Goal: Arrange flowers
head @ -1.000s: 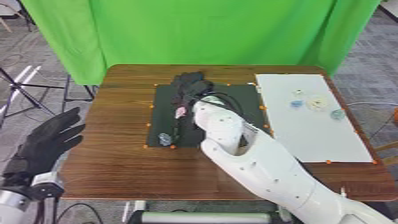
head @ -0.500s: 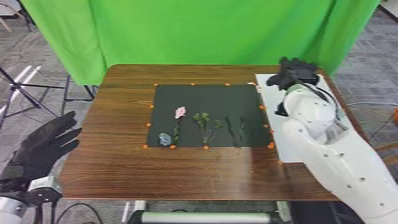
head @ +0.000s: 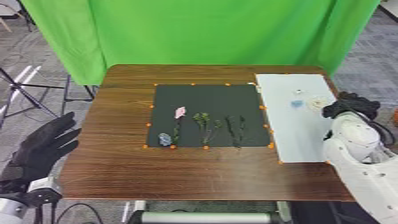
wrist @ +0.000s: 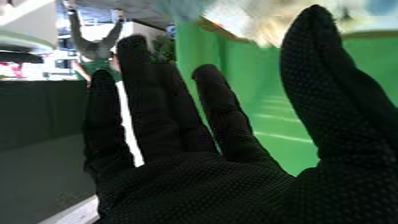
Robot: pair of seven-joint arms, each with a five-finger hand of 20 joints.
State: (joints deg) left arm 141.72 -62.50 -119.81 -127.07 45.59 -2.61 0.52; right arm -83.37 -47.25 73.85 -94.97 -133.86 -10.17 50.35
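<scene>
My right hand (head: pixel 349 106) is at the white sheet's right edge, beside the cream flower (head: pixel 317 103); in the right wrist view, the hand (wrist: pixel 200 185) is open, with cream petals (wrist: pixel 258 20) near its thumb. The sheet also holds a light blue flower (head: pixel 297 104) and a small whitish one (head: pixel 298 92). On the black mat (head: pixel 206 95) lie a pink flower (head: pixel 180 112), a grey-blue flower (head: pixel 164 139), leafy green stems (head: pixel 202 121) and thin dark stems (head: pixel 235 132). My left hand (head: pixel 37 147) is open, left of the table.
Orange markers dot the edges of the mat and the white sheet (head: pixel 302 142). The brown wooden table (head: pixel 115 165) extends around both. A green curtain (head: pixel 213 35) hangs behind its far edge.
My right hand has moved from over the black mat, across the white sheet's far part, to the sheet's right edge, where it now covers the teal flower's spot. The left hand stays nearly still.
</scene>
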